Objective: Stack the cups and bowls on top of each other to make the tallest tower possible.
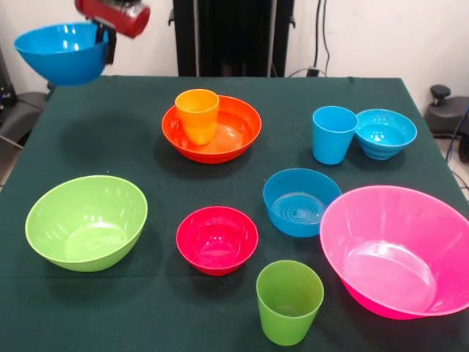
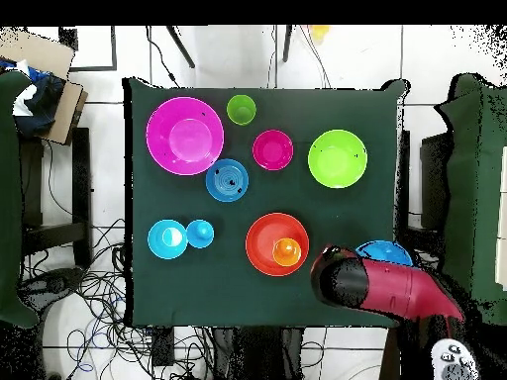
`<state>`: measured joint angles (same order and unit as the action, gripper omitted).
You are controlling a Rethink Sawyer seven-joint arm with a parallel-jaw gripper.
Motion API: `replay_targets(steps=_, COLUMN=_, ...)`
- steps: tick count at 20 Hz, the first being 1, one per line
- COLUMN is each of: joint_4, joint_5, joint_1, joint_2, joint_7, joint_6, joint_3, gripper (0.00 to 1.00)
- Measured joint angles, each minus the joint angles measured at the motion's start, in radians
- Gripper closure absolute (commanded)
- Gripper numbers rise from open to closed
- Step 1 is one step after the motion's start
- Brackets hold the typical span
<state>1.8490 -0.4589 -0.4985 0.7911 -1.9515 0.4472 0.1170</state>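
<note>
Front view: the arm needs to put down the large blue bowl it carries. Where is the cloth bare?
Bare cloth lies between the lime green plastic bowl and the wide orange plastic bowl, beneath the raised large blue bowl. Crowded: around the big pink plastic bowl and the medium blue bowl.

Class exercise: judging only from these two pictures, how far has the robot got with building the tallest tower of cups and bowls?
Barely begun. Done: only the orange cup stands inside the wide orange bowl. In hand: the gripper holds the large blue bowl in the air past the table's edge. Left: the lime green bowl, red bowl, medium blue bowl, pink bowl, turquoise bowl, light blue cup and green cup sit apart.
</note>
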Motion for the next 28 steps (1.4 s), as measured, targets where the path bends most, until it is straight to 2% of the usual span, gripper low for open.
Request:
replay_targets(steps=4, joint_4=0.016, joint_5=0.005, joint_1=0.000, joint_2=0.045, joint_7=0.000, joint_6=0.047, joint_3=0.000, gripper=1.00)
replay_targets(steps=10, joint_4=0.035, joint_5=0.005, joint_1=-0.006, joint_2=0.083, joint_7=0.000, joint_6=0.051, joint_3=-0.001, gripper=1.00)
replay_targets(steps=21, joint_4=0.064, joint_5=0.009, joint_1=-0.013, joint_2=0.095, joint_7=0.000, joint_6=0.051, joint_3=-0.006, gripper=1.00)
replay_targets(steps=28, joint_4=0.084, joint_5=0.045, joint_1=0.015, joint_2=0.095, joint_7=0.000, joint_6=0.051, joint_3=-0.010, gripper=1.00)
